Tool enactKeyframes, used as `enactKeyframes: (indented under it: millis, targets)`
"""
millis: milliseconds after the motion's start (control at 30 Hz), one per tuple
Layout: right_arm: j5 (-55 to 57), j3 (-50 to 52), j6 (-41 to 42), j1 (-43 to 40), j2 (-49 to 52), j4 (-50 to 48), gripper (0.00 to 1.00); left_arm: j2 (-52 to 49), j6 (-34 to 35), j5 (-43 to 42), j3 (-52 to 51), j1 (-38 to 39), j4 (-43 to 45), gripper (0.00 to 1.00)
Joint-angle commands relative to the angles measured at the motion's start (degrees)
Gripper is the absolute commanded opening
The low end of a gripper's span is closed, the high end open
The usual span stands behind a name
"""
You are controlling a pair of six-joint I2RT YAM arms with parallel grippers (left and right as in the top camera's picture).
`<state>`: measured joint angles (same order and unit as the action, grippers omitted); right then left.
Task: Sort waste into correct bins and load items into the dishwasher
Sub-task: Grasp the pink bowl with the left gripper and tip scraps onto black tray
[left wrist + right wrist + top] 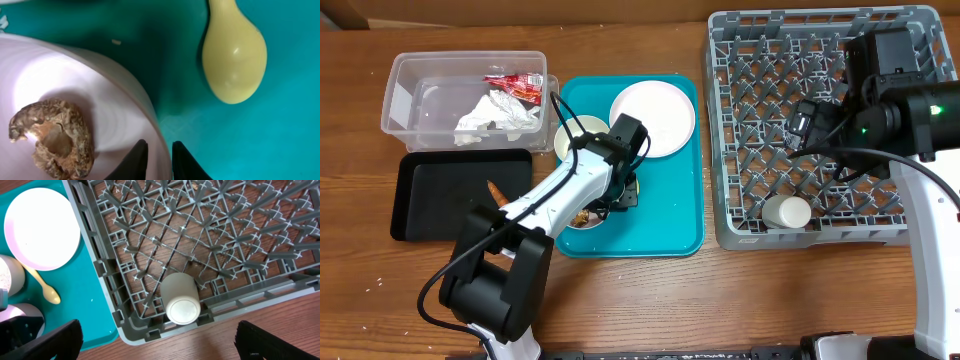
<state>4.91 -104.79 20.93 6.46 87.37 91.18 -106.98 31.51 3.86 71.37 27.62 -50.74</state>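
My left gripper [159, 161] is shut on the rim of a white bowl [60, 75] that holds a brown food chunk [52, 137]; in the overhead view this gripper [620, 196] and bowl [588, 218] are on the teal serving tray [670, 215]. A yellow spoon [234, 55] lies beside the bowl. A white plate [653, 118] and a second bowl [576, 136] sit at the tray's back. My right gripper [804, 126] is open and empty above the grey dish rack [740, 215], where a small white cup [181, 300] lies on its side.
The clear tub [405, 75] at back left holds the crumpled napkin [492, 112] and the red-and-white wrapper [516, 84]. The black tray [430, 200] in front of it has a small orange-brown scrap [493, 188]. Bare wooden table [740, 300] runs along the front.
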Motion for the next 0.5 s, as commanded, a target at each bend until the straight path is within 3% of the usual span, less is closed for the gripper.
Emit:
enactKeyframes:
  millis: [0, 233, 367, 467]
  targets:
    - [0.59, -0.98, -0.35, 0.17, -0.2, -0.07, 1.0, 0.37, 0.39, 1.03, -0.42, -0.26, 0.55, 0.04]
    - [0.63, -0.98, -0.37, 0.17, -0.2, 0.94, 1.0, 1.16, -2.99, -6.05, 7.54, -0.33, -9.73, 0.04]
    - [0.68, -0.98, -0.37, 0.17, -0.2, 0.92, 1.0, 2.97, -12.7, -16.72, 19.89, -4.42, -19.39, 0.04]
    - [0.72, -0.98, -0.37, 0.17, -0.2, 0.87, 1.0, 4.44, -16.44, -20.5, 22.03, -10.45, -22.95, 0.04]
